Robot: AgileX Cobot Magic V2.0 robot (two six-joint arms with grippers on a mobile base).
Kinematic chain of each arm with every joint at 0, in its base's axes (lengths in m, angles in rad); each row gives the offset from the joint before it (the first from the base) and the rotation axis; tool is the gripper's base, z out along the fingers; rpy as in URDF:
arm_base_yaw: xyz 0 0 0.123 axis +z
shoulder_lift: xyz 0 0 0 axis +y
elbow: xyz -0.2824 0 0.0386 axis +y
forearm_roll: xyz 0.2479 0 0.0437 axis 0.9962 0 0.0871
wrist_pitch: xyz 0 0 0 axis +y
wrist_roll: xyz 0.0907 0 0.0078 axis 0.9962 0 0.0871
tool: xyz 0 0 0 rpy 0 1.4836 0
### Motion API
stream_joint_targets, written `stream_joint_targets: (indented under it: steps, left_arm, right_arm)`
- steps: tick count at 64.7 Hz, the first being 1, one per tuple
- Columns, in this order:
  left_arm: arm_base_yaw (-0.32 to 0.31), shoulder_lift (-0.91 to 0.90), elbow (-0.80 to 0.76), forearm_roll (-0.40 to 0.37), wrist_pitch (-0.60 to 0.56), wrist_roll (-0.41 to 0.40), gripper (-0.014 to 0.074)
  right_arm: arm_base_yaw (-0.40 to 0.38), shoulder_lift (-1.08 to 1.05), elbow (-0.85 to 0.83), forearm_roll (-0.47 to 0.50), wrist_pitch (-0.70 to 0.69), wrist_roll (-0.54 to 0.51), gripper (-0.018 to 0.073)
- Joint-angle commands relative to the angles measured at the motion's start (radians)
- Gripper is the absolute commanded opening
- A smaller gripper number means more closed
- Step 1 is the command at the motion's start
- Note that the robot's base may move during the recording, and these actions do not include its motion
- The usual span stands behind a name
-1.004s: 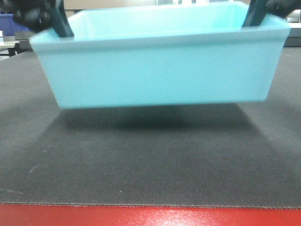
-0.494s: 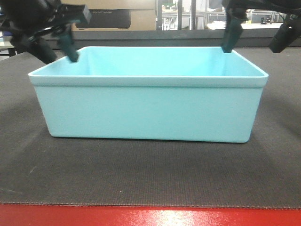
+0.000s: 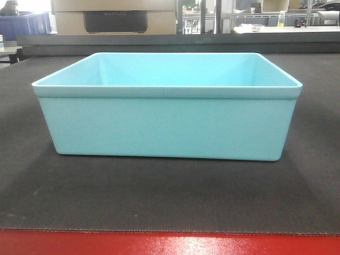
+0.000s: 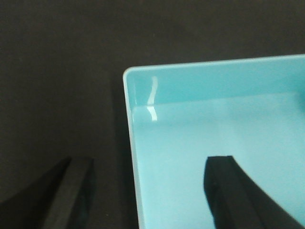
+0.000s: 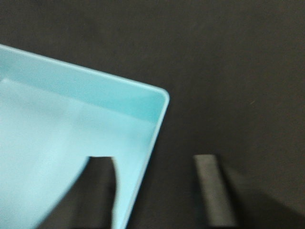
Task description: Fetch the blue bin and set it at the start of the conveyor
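bin (image 3: 167, 127) sits on belt (image 3: 170, 196) (seemingly centred).

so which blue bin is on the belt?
The light aqua blue bin, smooth-walled, on the dark conveyor start. The dark blue bin sits far back left.

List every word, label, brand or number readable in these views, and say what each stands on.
None is readable.
The blue bin has plain walls with no marking.
The conveyor belt carries no text.
A dark panel on the cardboard box behind may hold lettering, too blurred to read.
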Motion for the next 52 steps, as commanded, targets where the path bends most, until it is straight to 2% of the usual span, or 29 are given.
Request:
stream_joint_targets:
  steps: [1,7,12,24,32,52]
  left_arm:
    - [0.002,-0.090,0.004,0.063,0.013,0.006,0.0225]
    - [0.002,-0.162,0.034,0.105,0.015,0.006,0.0045]
    - [0.002,-0.219,0.077,0.120,0.008,0.006,-0.0116]
    - [0.002,-0.361,0.262,0.125,-0.135,0.006,-0.0111]
    - [0.002,-0.464,0.441,0.125,-0.294,0.006,-0.0111]
    - [0.002,-0.750,0.851,0.114,-0.608,0.006,-0.0111]
  right_arm:
    - [-0.004,-0.064,-0.006,-0.061,-0.008,-0.005,0.0052]
    - [-0.022,-0.114,0.012,-0.078,-0.004,-0.005,-0.0153]
    - [-0.052,-0.150,0.046,-0.078,-0.020,0.014,-0.0162]
    - [-0.119,-0.263,0.218,-0.083,-0.103,0.017,-0.0162]
    - [-0.121,-0.372,0.382,-0.095,-0.199,0.017,-0.0162]
    - [-0.117,-0.716,0.801,-0.095,-0.418,0.017,-0.0162]
